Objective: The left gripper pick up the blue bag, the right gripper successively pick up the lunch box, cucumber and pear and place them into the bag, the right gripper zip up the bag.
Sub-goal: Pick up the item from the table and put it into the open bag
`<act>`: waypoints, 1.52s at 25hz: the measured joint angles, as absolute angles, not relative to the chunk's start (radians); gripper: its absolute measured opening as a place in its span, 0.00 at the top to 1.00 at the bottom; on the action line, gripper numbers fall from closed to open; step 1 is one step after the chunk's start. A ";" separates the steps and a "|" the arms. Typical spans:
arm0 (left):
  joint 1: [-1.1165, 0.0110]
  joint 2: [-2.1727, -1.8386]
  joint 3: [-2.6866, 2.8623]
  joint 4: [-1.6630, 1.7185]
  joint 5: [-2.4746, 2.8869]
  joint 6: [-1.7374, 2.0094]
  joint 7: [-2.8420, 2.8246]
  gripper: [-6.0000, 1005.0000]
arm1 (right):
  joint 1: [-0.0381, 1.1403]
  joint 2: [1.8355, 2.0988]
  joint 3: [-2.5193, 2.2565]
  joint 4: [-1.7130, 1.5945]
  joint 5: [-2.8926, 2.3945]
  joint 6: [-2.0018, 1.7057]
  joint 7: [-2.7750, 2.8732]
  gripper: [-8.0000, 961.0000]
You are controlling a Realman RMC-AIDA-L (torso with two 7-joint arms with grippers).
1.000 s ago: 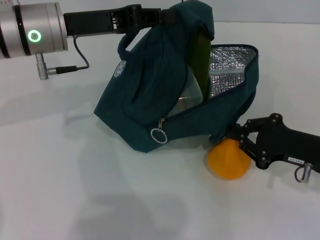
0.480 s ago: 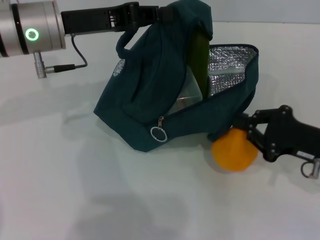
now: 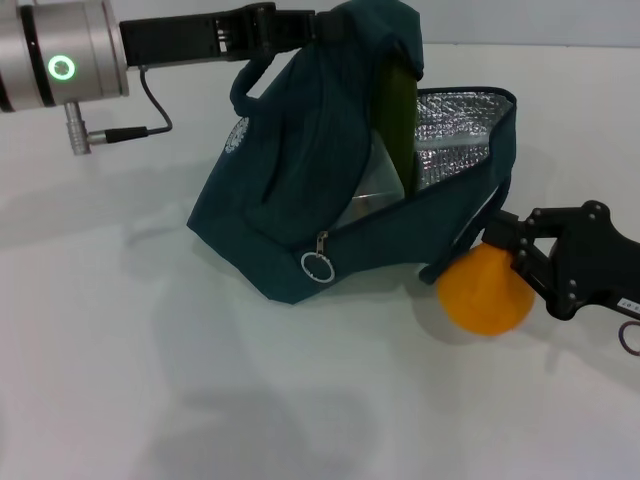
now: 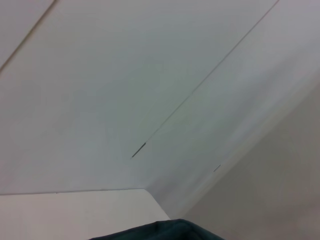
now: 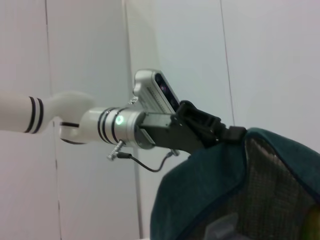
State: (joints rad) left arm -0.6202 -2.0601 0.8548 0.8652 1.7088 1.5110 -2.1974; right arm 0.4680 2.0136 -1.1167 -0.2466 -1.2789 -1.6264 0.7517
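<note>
The right gripper (image 3: 505, 262) was clamped on the orange pear (image 3: 486, 290), held just beside the lower outer edge of the blue bag (image 3: 300, 190), below its open foil-lined mouth. The left gripper (image 3: 325, 28) was closed on the bag's top fabric, holding it up off the white table (image 3: 150, 380). Inside the bag stood the cucumber (image 3: 400, 115) above the clear lunch box (image 3: 375, 190).

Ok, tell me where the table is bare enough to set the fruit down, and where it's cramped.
Bare table spans the whole near side in front of the blue bag, and the stretch left of the bag, under the left arm. It is crowded at the bag's lower corner, where the right gripper holds the orange pear against the fabric.
</note>
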 joint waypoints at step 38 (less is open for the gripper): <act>-0.611 -2.076 0.862 0.862 1.721 1.522 -2.196 0.93 | 0.621 2.012 -1.107 -0.554 -1.187 -1.509 0.880 0.88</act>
